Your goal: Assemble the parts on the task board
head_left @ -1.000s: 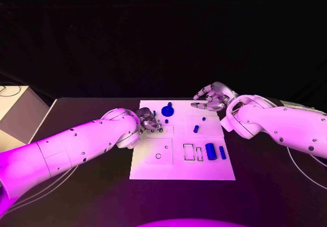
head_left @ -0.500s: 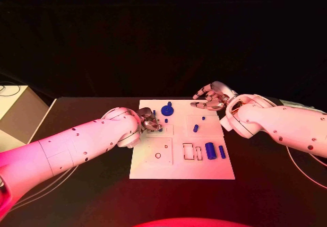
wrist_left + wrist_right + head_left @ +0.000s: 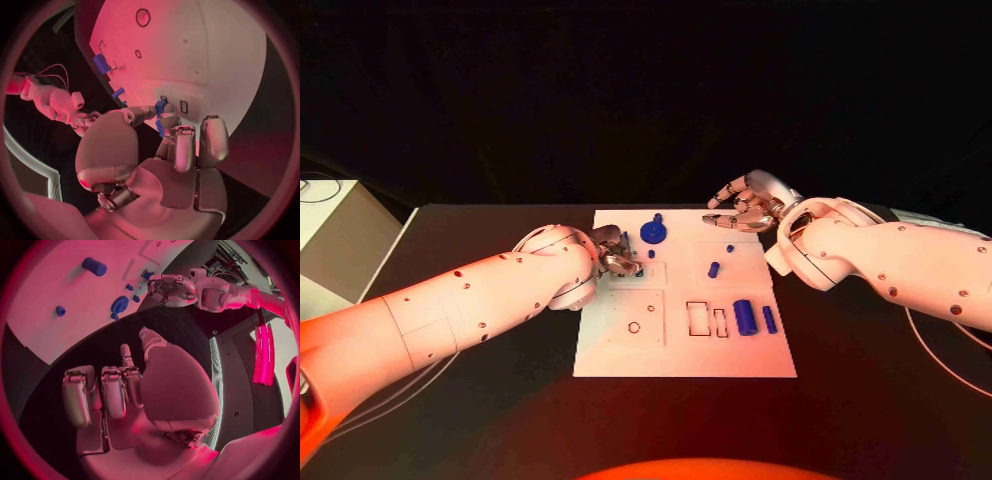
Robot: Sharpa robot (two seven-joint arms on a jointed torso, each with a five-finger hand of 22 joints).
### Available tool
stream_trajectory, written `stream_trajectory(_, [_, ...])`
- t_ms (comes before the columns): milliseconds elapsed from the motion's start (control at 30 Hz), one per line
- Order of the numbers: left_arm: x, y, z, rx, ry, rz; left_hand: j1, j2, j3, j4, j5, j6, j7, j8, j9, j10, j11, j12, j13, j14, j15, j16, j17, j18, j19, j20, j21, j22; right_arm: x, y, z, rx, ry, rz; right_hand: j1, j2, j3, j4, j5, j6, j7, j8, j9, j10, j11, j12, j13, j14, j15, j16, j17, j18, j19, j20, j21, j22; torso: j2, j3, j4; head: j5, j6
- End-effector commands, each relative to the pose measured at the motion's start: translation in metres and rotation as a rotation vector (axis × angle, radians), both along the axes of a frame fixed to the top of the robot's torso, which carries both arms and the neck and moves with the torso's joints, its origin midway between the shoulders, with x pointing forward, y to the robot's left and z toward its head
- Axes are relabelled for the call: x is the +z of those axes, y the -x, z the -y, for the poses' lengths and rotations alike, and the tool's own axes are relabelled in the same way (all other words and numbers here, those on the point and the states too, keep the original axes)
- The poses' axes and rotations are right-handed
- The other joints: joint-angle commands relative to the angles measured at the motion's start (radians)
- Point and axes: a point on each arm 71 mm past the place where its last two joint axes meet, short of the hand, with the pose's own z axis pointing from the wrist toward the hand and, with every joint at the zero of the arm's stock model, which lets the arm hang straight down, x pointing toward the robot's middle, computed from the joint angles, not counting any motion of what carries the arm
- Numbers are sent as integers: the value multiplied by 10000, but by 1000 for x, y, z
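On the left of the black bench (image 3: 473,225), the left hand (image 3: 615,254) hung over the left edge of the white task board (image 3: 682,362), near its far half. In the left wrist view its fingers (image 3: 185,147) were curled in and pinched a small blue part (image 3: 162,107) between thumb and fingertips, the part's long axis pointing down toward the board. Just below and beyond the fingertips lay a small rectangular slot (image 3: 184,106); judging by that, the coming move turned on lining the part's long axis with this slot, which sat directly under the hand, so the left hand was by far the nearer one.

Further right on the board stood a round blue knob (image 3: 655,234) at the far edge, a small blue peg (image 3: 715,270) near the middle, and a blue cylinder (image 3: 746,318) with a thin blue bar (image 3: 770,320) beside it toward the near right. None of these stood between the held part and its slot.

On the right, the right hand (image 3: 750,207) hovered beyond the board's far right corner, well apart from the parts, its fingers (image 3: 114,392) bent inward around nothing.
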Motion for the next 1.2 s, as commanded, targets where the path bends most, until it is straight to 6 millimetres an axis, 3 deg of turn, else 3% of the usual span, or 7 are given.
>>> stream_trajectory(33, [0,1,3,-340,-155,29,84,12,1862,-1894,-3,306,-230,5,19,-16,-4,-54,-1,851,-50,25,2001,-122,-8,-29,19,5,0,1,-1,151,111,24,-53,7,47,-1,64,-72,22,-27,-9,484,55,-4,2035,1025,53,34,2553,-145,1065,81,48,2632,-4,-5,5,-11,-27])
stream_trajectory(1200, [-6,-1,9,-427,-464,-642,142,67,1834,-1807,-45,310,-211,-77,2,-49,15,-136,-62,839,-36,9,1965,-112,-54,-26,-7,-52,-1,1,-2,152,113,10,-65,8,54,-6,75,-69,20,-22,-10,478,54,-11,2028,1023,53,30,2544,-145,1065,82,48,2632,15,12,-16,-1,-71])
